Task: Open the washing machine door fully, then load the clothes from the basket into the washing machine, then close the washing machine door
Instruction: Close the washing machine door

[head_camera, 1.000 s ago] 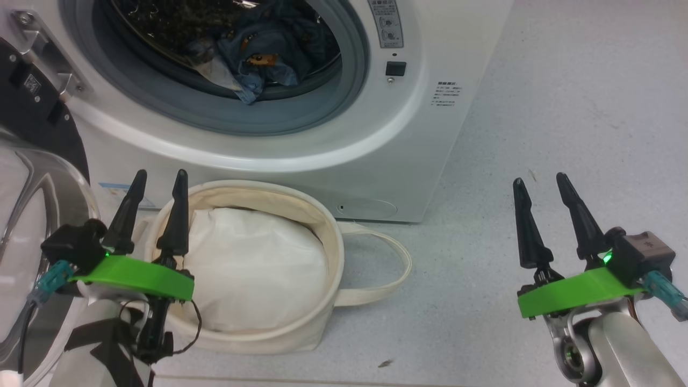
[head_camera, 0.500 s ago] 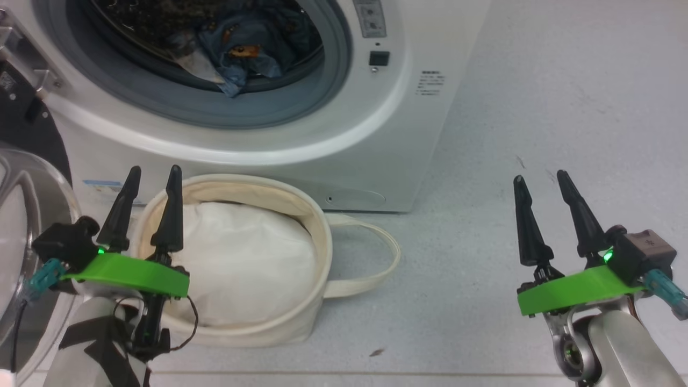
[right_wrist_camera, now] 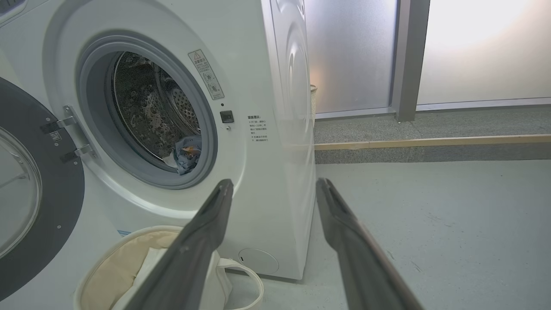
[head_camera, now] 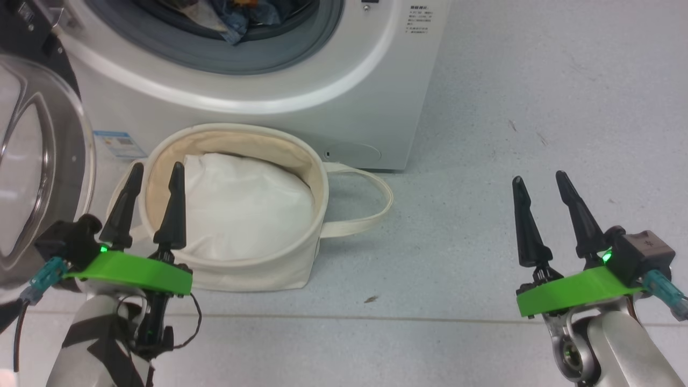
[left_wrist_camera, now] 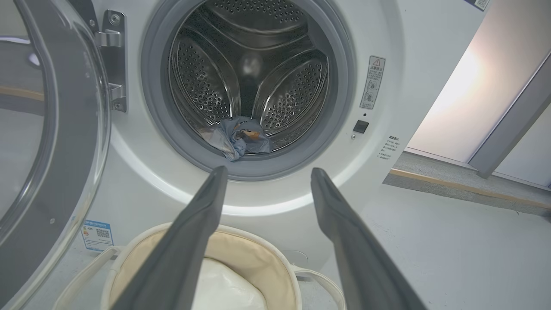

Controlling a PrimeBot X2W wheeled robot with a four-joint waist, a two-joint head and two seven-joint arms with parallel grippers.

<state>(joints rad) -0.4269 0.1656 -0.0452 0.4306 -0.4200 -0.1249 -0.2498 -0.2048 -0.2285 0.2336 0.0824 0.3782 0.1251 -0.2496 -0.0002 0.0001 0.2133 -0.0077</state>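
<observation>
Both pairs of jaws stand wide apart and empty, the left by the rim of the basket (head_camera: 320, 177) on the floor (head_camera: 484, 333); with the clothes (left_wrist_camera: 241, 137) in the washing machine (head_camera: 322, 102), the stiff, hinged washing machine door (right_wrist_camera: 47, 206) at left should swing lightly if pushed on its glossy, slippery black rim.

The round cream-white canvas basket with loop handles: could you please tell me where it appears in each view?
Head view: the round cream-white canvas basket sits centre-left, below the white washing machine.
Left wrist view: the basket is at the bottom edge, left of centre.
Right wrist view: the basket is in the lower-left corner.
Shared landmark: the machine's grey gasket ring, above the basket in each.
</observation>
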